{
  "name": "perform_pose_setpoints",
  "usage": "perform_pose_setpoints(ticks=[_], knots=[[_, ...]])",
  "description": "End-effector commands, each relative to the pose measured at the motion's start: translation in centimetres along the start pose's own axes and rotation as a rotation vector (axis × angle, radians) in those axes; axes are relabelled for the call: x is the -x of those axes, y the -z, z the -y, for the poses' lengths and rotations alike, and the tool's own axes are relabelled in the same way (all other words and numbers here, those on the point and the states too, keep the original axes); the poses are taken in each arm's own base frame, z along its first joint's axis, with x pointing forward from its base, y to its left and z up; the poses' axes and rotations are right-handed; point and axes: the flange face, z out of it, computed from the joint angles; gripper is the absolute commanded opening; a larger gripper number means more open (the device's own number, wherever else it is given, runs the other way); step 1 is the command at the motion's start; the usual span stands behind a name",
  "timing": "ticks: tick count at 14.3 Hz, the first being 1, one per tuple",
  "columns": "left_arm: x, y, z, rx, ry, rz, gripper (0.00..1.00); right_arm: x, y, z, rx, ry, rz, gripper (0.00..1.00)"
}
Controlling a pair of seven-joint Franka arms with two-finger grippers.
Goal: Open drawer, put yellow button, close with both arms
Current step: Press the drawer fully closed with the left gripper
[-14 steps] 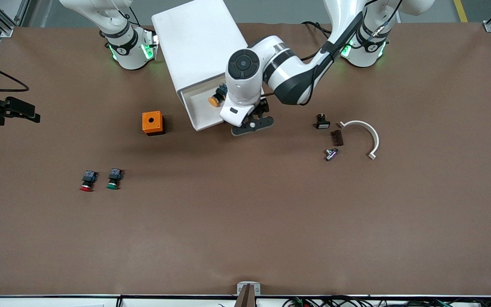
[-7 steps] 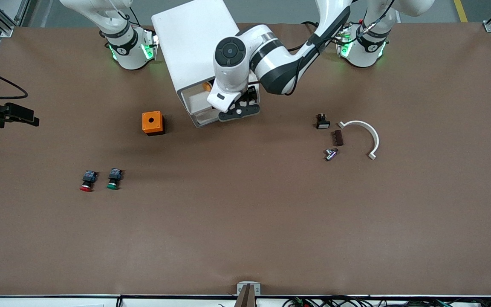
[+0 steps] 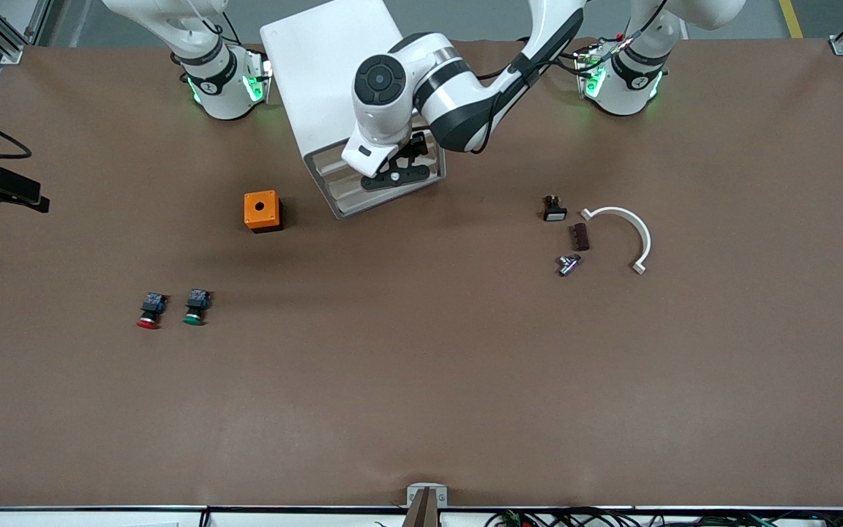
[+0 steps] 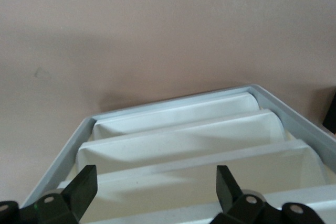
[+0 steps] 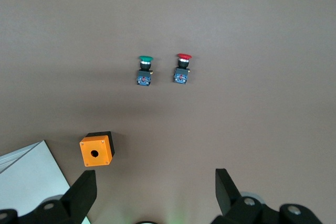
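A brown table [image 3: 421, 380] carries a white cabinet [image 3: 334, 66] between the arm bases. An orange box [image 3: 261, 211] sits beside it; red button [image 3: 149, 310] and green button [image 3: 195, 307] lie nearer the camera. Toward the left arm's end lie a white clip [image 3: 630, 234] and small parts [image 3: 570, 238].

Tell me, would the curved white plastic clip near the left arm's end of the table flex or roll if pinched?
The curved white plastic clip is a thin open arc, so it would probably flex when pinched. It lies flat, so rolling seems unlikely; skidding along the brown table seems likelier.

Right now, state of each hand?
Left hand: open, empty, at the cabinet front.
Right hand: open, empty, over the table.
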Motion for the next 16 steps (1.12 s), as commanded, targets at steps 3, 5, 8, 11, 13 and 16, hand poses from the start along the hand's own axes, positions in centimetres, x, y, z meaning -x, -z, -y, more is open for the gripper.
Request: perform_pose_setpoints(ticks=[3,5,8,11,13,16], knots=[[1.2,0.2,-0.8,0.028,0.003,0.049,1.0,1.0,1.4,1.0,-0.006,0.006,0.018,1.0],[1.3,0.3,-0.8,0.049,0.028,0.098,1.0,1.4,2.0,1.3,-0.011,0.012,0.002,1.0],[1.1,0.7,-0.8,0.066,0.042,0.122,1.0,2.4,2.3,1.1,-0.014,0.007,0.025,1.0],[0.3,0.6,-0.6,0.064,0.053,0.117,1.0,2.9,2.3,0.5,-0.021,-0.007,0.018,1.0],[-1.3,1.0,0.1,0.067,0.076,0.106,1.0,3.3,2.3,-0.2,-0.024,-0.021,0.028,1.0],[-4.4,2.1,1.5,0.084,0.121,0.097,1.0,4.3,2.8,-0.3,-0.029,-0.017,0.015,1.0]])
